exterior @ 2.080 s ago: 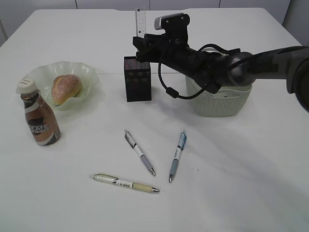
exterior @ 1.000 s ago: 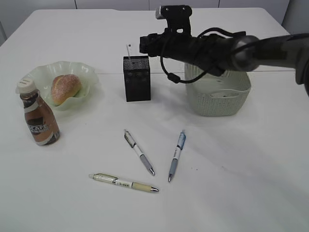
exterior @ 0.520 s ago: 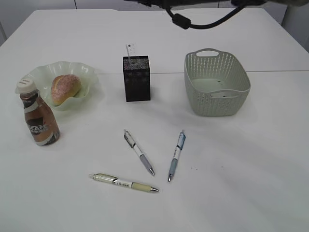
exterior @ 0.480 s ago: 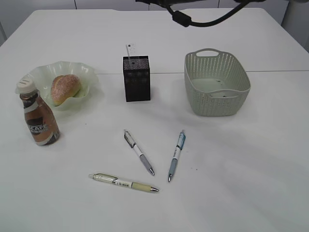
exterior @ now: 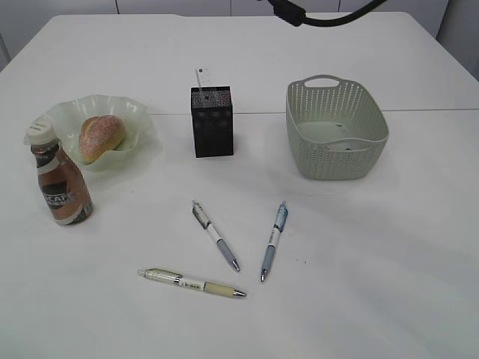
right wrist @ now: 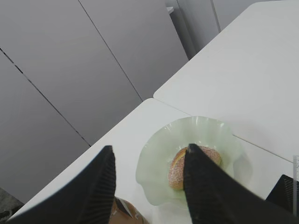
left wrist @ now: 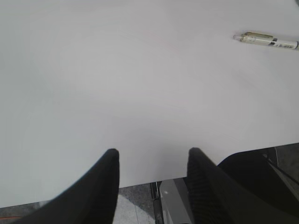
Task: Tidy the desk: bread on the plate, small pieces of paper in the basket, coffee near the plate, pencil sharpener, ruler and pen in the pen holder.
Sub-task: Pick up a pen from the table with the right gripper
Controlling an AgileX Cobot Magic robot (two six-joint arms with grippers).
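The bread (exterior: 102, 137) lies on the green plate (exterior: 138, 120), with the coffee bottle (exterior: 60, 183) just in front of it. The black pen holder (exterior: 212, 121) holds the ruler (exterior: 202, 77), whose tip sticks out. Three pens lie on the table: a grey one (exterior: 215, 235), a blue one (exterior: 274, 239) and a cream one (exterior: 192, 283). My left gripper (left wrist: 153, 151) is open and empty over the table's front edge, with the cream pen (left wrist: 266, 40) far ahead. My right gripper (right wrist: 149, 148) is open and empty, high up and facing the plate (right wrist: 159, 163) and bread (right wrist: 178, 170). No pencil sharpener shows.
The grey-green basket (exterior: 335, 138) stands right of the pen holder. A black cable (exterior: 299, 13) of my right arm hangs at the top edge of the exterior view. The left wrist view shows the floor and a dark base (left wrist: 252, 177) below the table edge.
My right arm let the ruler drop into the pen holder, then rose up and back out of the exterior view. The other objects on the table have not moved.
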